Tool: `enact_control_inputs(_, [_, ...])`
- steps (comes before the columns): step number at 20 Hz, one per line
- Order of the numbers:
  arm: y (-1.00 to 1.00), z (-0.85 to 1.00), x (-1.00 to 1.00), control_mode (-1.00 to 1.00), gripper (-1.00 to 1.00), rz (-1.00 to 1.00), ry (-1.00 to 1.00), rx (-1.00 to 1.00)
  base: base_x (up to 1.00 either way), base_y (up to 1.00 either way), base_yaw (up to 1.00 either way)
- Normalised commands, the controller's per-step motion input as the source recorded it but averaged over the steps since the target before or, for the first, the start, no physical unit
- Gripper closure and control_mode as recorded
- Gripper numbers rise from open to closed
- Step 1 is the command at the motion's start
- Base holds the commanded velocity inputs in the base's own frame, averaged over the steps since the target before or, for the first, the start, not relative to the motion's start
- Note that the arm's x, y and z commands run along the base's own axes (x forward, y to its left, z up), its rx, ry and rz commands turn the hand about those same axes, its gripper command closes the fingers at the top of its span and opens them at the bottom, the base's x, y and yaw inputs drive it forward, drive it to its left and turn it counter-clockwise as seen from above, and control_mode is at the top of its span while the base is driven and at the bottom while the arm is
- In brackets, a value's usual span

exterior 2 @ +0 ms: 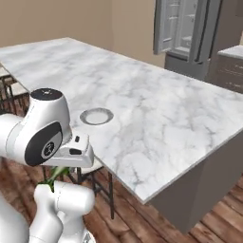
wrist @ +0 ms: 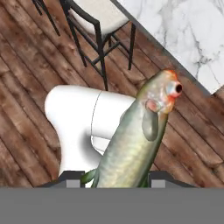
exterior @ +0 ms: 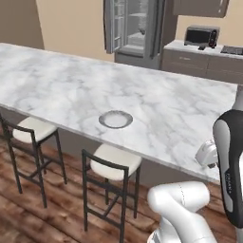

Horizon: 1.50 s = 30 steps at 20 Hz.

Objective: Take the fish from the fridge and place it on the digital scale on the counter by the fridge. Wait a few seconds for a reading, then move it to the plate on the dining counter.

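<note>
One fish [wrist: 139, 140] is caught between the gripper's [wrist: 114, 178] two dark finger tips, its tail down in the clamp and its head pointing toward one o'clock in the hand view. It is slender and olive-yellow with a paler, silvery belly, an orange-red flush around the snout and gill, a red eye and a small grey fin on its side. In the right base view a green sliver of it [exterior 2: 56, 174] shows just under the hand, low in front of the island and over the wooden floor [wrist: 26, 87].

Counting from left to right in the left base view: two pale round-seated stools [exterior: 29, 130] tucked against the dining counter [exterior: 61, 90], one round grey-white plate [exterior: 116, 119] lying on that marble top near its front edge, one fridge [exterior: 135, 31] with its doors standing open at twelve o'clock, and one toaster oven [exterior: 201, 35] on the counter [exterior: 182, 46] at one o'clock.

The arm is folded low beside the island, its hand held higher than the marble top.
</note>
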Motion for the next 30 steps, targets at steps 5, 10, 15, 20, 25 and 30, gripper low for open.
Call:
enact_control_inputs(5, [0.0, 0.0, 0.0, 1.0, 1.0, 0.0, 0.0, 0.0, 0.0, 1.0, -0.46])
enact_control_inputs(10, [0.0, 0.0, 0.0, 1.0, 1.0, 0.0, 0.0, 0.0, 0.0, 1.0, -0.42])
enact_control_inputs(15, [0.0, 0.0, 0.0, 1.0, 1.0, 0.0, 0.0, 0.0, 0.14, 1.0, -0.4])
enact_control_inputs(20, [0.0, 0.0, 0.0, 1.0, 1.0, 0.0, 0.0, 0.0, 0.44, 0.66, -0.4])
enact_control_inputs(25, [0.0, 0.0, 0.0, 1.0, 1.0, 0.0, 0.0, 0.0, 0.65, 0.2, -0.35])
enact_control_inputs(30, [0.0, 0.0, 0.0, 1.0, 1.0, 0.0, 0.0, 0.0, 0.41, 0.26, -0.22])
